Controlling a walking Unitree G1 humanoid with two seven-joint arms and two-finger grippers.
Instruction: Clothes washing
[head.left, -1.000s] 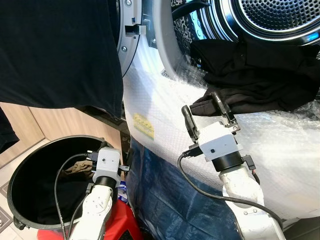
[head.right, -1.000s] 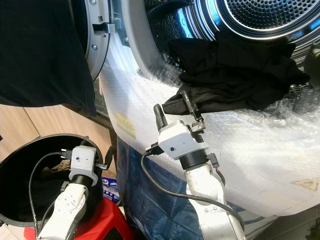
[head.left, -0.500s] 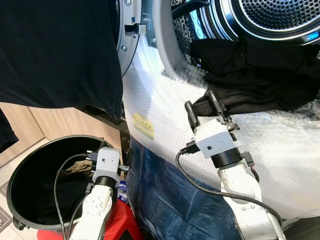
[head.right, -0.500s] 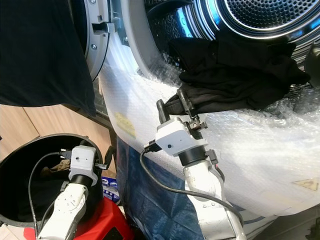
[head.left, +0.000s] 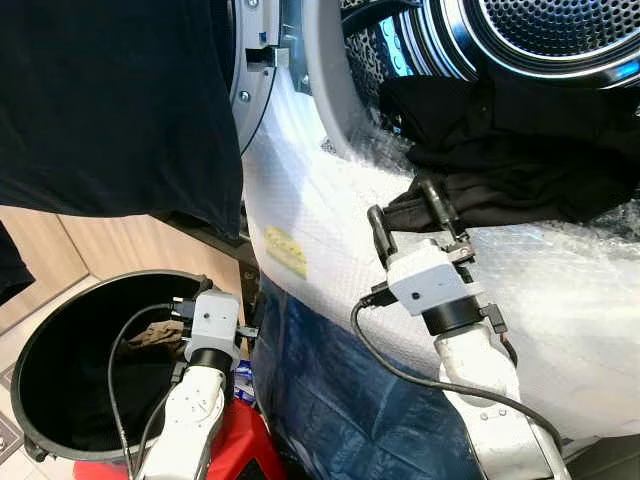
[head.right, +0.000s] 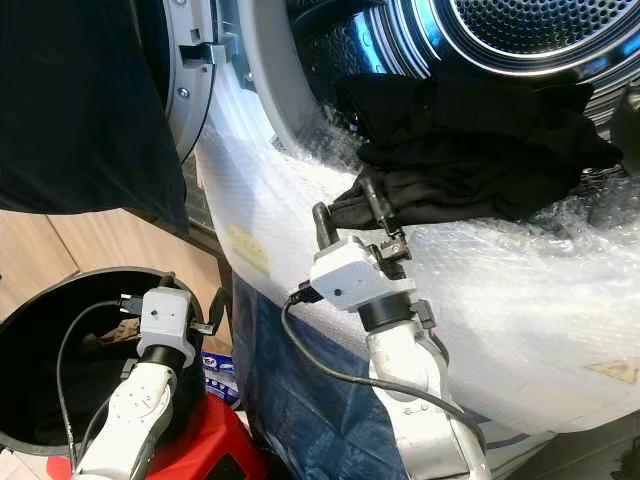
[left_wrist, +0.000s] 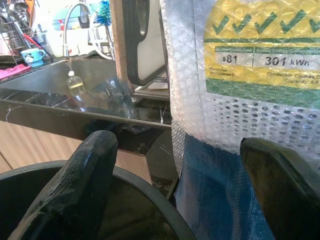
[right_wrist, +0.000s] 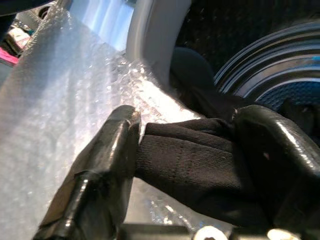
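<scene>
**Right gripper at the hem of a black garment**

The right gripper (head.left: 406, 206) reaches up to the washer's opening, its fingers (right_wrist: 107, 165) spread with a folded edge of the garment (head.left: 520, 150) between them; both pads touch the cloth, but the jaws are not pressed together. The garment is black, soft and crumpled, with a stitched hem. It lies heaped across the lip of the drum (head.left: 560, 35), spilling onto the bubble wrap (head.left: 330, 230) that covers the machine's front. Most of it lies beyond and to the right of the gripper. The left gripper (left_wrist: 175, 200) hangs spread over the rim of a black bin (head.left: 60, 330), holding nothing.
</scene>
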